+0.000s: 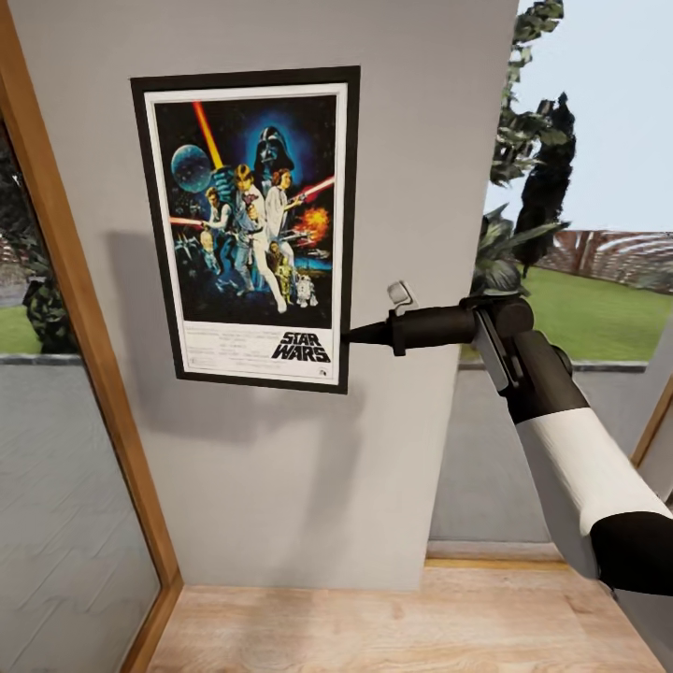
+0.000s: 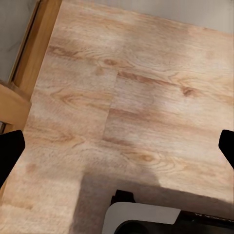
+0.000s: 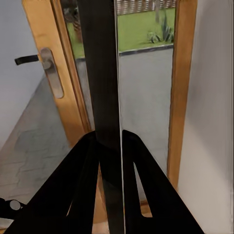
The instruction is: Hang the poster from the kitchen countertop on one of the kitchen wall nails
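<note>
Grey plaster wall (image 1: 280, 467) fills the middle of the head view, standing on a pale wood-plank floor (image 1: 402, 626); to the left a glazed door with a honey-coloured wooden frame (image 1: 89, 346) runs diagonally, and to the right a window opening looks out on green lawn, dark shrubs and a brick-red fence under a light sky. In front of this wall is the poster (image 1: 250, 224), upright, with a thin black frame and white border around colourful figures on dark blue, 2 glowing sabres crossing the scene; along its lower edge the black title reads "STAR WARS", and the smaller print beside it is too fine to read. From the right the right arm, black and white, reaches across, and the right gripper (image 1: 355, 334) pinches the poster's right edge near the bottom corner. In the right wrist view the 2 black fingers (image 3: 78, 195) are clenched on the poster's edge (image 3: 102, 73), seen edge-on as a dark vertical band, with a door lever handle (image 3: 41, 61) and the wooden frame behind it. From the left wrist view the left gripper (image 2: 117, 146) hangs released over the plank floor, its fingertips (image 2: 9, 151) spread wide apart at either side, above part of the robot's white and black base (image 2: 141, 219)
</note>
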{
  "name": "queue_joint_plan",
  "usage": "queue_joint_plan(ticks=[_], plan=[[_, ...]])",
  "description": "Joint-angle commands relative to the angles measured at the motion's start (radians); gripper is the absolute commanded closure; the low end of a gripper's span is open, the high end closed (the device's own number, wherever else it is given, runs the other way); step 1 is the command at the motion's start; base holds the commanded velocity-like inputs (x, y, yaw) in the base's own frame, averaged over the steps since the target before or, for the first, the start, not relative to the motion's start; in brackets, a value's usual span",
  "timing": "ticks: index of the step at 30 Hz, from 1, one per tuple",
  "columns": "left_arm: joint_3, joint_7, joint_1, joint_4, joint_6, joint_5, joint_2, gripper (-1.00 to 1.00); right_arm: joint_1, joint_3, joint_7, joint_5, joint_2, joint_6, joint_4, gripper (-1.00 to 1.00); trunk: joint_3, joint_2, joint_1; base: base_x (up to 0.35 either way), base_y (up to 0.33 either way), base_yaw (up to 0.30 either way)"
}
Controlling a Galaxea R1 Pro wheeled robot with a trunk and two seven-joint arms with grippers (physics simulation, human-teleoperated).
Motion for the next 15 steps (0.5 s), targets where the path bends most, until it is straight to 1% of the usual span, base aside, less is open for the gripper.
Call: queue_joint_plan(ticks=[1, 15], plan=[[0.003, -0.008, 0.001, 0.0, 0.001, 0.01, 0.0, -1.0, 0.0, 0.002, 0.001, -0.008, -0.001, 0.011, 0.0, 1.0, 0.0, 0.0, 0.001, 0.303, 0.0, 0.0], [0.003, -0.008, 0.0, 0.0, 0.001, 0.01, 0.0, -1.0, 0.0, 0.002, 0.001, -0.008, -0.001, 0.011, 0.0, 1.0, 0.0, 0.0, 0.001, 0.329, 0.0, 0.0]])
